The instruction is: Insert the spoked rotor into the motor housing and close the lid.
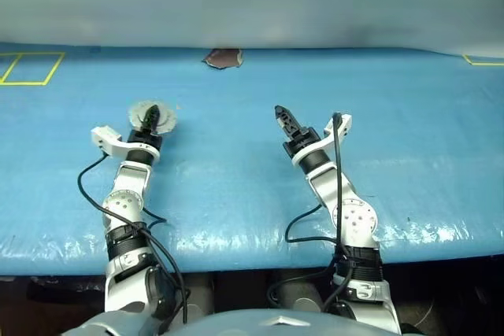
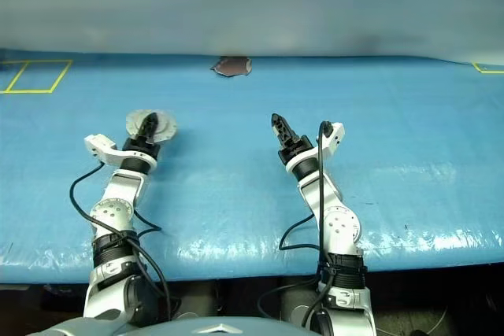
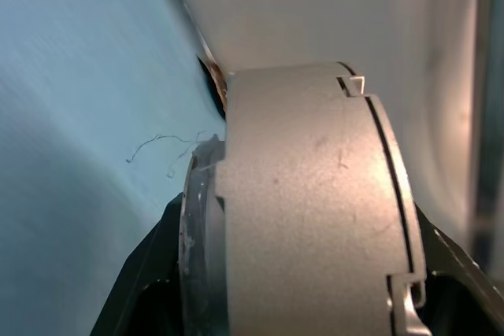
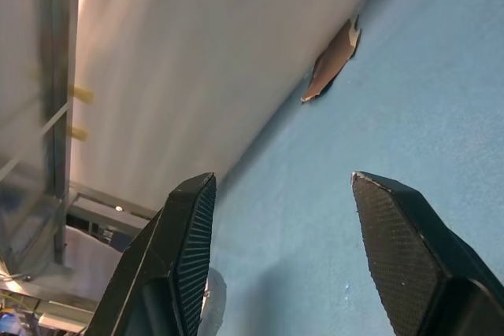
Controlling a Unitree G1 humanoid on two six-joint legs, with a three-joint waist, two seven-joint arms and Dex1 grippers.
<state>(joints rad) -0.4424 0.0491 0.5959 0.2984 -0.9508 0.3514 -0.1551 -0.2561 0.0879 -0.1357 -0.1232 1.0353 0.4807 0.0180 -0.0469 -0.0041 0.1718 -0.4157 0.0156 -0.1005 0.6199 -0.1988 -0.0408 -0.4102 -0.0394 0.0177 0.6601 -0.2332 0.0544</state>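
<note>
Your left pincer (image 1: 151, 118) is clamped on the motor housing (image 3: 315, 210), 1 black finger (image 3: 142, 273) on each side of its grey rim. The housing sits at the left of the blue surface (image 1: 394, 163), partly hidden behind the pincer in the head views. Its lid (image 3: 197, 218) appears closed against the body; the spoked rotor cannot be made out. Your right pincer (image 1: 285, 120) stands apart, its 2 fingers (image 4: 189, 249) wide and holding nothing, above bare surface near the middle. A brown patch (image 1: 224, 58) lies at the far edge.
</note>
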